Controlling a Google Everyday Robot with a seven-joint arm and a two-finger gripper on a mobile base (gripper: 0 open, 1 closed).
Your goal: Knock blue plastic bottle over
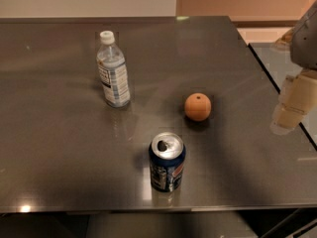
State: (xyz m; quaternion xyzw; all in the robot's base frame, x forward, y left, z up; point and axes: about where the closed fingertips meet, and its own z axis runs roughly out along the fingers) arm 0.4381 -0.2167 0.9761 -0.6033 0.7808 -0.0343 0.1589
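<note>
The blue plastic bottle [113,70] stands upright on the dark table [59,148], at the back left. It is clear and bluish, with a white cap and a pale printed label. My gripper [289,111] hangs at the right edge of the view, above the table's right side, far from the bottle and touching nothing.
A dark blue soda can [167,161] with an opened silver top stands near the table's front edge. An orange [197,106] lies between the can and my gripper. A second table surface [277,58] adjoins at the right.
</note>
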